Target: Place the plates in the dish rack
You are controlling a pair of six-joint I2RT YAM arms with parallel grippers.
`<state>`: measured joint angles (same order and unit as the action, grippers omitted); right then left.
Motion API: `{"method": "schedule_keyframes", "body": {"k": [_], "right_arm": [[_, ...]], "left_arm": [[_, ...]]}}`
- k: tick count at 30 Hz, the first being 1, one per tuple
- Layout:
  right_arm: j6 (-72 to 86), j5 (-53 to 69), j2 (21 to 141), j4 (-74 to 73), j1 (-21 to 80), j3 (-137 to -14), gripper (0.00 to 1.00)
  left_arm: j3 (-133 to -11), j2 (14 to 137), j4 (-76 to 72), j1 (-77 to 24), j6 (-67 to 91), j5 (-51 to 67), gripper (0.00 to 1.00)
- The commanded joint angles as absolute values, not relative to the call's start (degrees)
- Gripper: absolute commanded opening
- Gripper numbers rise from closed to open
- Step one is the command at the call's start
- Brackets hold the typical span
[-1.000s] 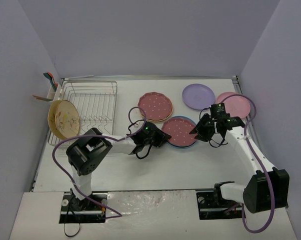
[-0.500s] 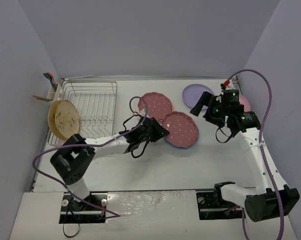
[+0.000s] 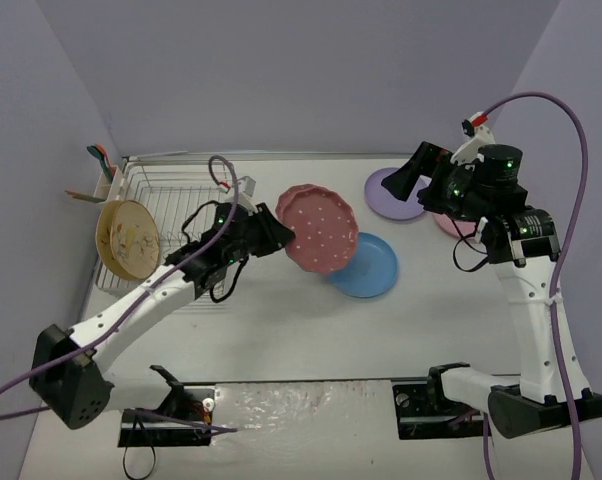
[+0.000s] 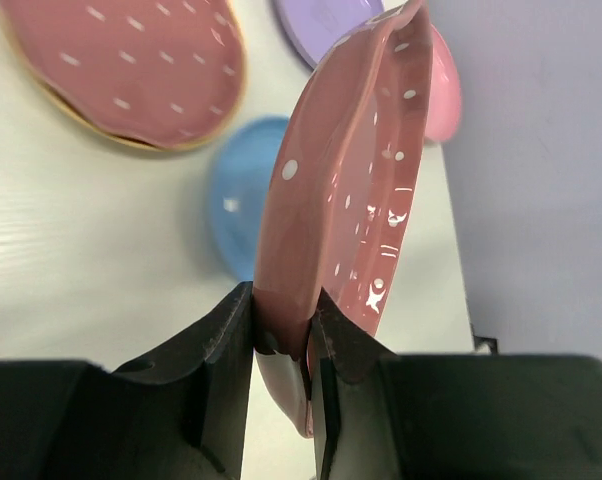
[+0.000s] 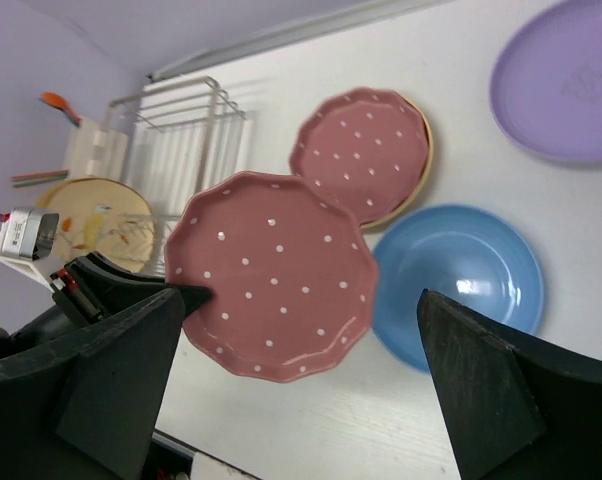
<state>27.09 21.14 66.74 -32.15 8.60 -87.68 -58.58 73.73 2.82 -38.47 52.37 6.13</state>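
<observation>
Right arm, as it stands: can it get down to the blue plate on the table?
Probably yes. The right gripper is open, empty and hangs high nearby. The blue plate lies flat, its right side bare; the speckled plate in the left gripper overhangs only its left edge.

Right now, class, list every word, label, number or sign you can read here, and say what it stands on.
None can be read.
Lilac plate: a faint mark near its middle, too blurred to read.
Tan plate: a printed pattern, no words.
Speckled pink plate in the left gripper: dots only.
</observation>
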Motion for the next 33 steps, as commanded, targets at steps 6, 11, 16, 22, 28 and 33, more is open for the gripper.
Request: {"method": "schedule_keyframes", "body": {"k": [6, 11, 16, 22, 28, 33], "right_arm": [[25.1, 27.9, 68.4, -29.6, 8.3, -90.6, 1.00], [25.3, 30.5, 68.6, -29.0, 8.5, -88.3, 1.00], [25.4, 31.1, 69.2, -28.6, 9.0, -86.2, 1.00], [25.4, 31.7, 69.5, -28.2, 9.7, -83.7, 1.00], [25.2, 32.5, 70.2, -27.9, 10.4, -82.0, 1.00], [24.5, 32.2, 69.9, -27.9, 10.5, -80.6, 1.00]], "left_arm": [[-74.6, 58.4, 23.5, -21.1, 29.8, 3.3, 0.00], [-81.0, 58.0, 32.6, -11.8, 19.8, 0.8, 0.00], [-87.6, 61.7, 38.5, -6.0, 11.0, -2.9, 0.00], [-89.2, 64.6, 38.1, -3.0, -1.3, -7.8, 0.00], [-89.8, 67.7, 37.9, -0.3, -9.7, -10.9, 0.00], [-90.1, 70.1, 37.0, 2.0, -13.6, -13.2, 0.00]]}}
